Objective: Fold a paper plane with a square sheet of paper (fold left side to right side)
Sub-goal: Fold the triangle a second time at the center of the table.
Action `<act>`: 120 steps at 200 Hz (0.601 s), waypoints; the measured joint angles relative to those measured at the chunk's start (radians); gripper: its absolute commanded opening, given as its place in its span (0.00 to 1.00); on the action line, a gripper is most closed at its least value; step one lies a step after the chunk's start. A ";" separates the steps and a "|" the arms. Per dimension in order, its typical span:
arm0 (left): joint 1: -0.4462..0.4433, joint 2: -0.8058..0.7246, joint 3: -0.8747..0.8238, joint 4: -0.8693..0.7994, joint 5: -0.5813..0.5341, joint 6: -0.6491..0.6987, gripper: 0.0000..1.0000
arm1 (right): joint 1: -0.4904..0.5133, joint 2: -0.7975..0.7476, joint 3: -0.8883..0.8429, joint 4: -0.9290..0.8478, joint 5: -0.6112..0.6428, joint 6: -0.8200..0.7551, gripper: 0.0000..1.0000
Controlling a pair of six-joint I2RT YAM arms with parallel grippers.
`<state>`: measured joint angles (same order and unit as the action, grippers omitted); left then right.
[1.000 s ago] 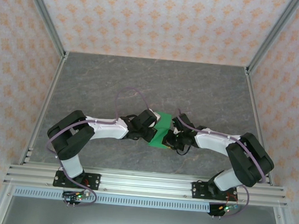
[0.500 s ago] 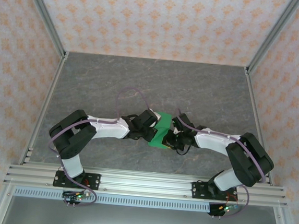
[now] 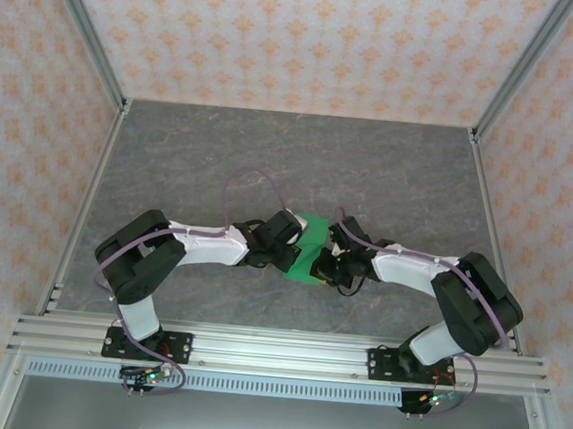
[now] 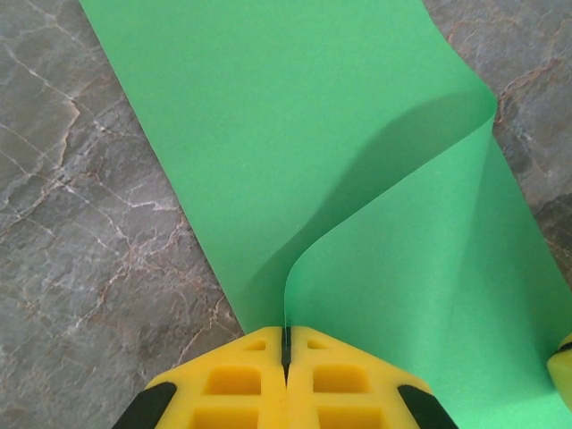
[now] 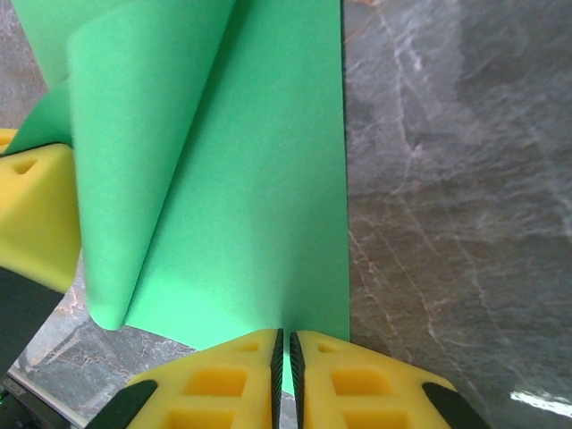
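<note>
Here we are pinching the green sheet of paper (image 3: 310, 247) with our left gripper. Our left gripper (image 4: 286, 340) is clamping shut on a curled-up edge, and our right gripper (image 5: 284, 347) is slightly open over the sheet's near edge. The paper is lying mid-width on the table (image 3: 170, 164), somewhat toward its near edge.

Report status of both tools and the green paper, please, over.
Left tool shut on the green sheet. Right tool slightly open at its edge. Sheet curled over itself, no flat crease yet. No obstacle seen.
</note>
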<state>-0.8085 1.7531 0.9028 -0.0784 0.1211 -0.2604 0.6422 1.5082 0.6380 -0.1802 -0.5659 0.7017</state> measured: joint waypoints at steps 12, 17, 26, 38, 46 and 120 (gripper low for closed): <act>0.000 0.002 0.000 0.000 0.000 0.000 0.00 | 0.001 0.000 0.000 0.000 0.000 0.000 0.16; 0.000 0.002 0.000 0.000 0.000 0.000 0.00 | 0.001 0.000 0.000 0.000 0.000 0.000 0.16; 0.000 0.002 0.000 0.000 0.000 0.000 0.00 | 0.001 0.000 0.000 0.000 0.000 0.000 0.16; 0.000 0.002 0.000 0.000 0.000 0.000 0.00 | 0.001 0.000 0.000 0.000 0.000 0.000 0.16; 0.000 0.002 0.000 0.000 -0.001 0.000 0.00 | 0.001 0.000 0.000 0.000 0.000 0.000 0.16; 0.000 0.002 0.002 -0.001 -0.003 0.000 0.00 | 0.001 0.000 0.002 -0.005 0.001 -0.008 0.16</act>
<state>-0.8085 1.7554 0.9043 -0.0792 0.1184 -0.2600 0.6430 1.5082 0.6403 -0.1848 -0.5652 0.6941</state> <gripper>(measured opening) 0.038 0.163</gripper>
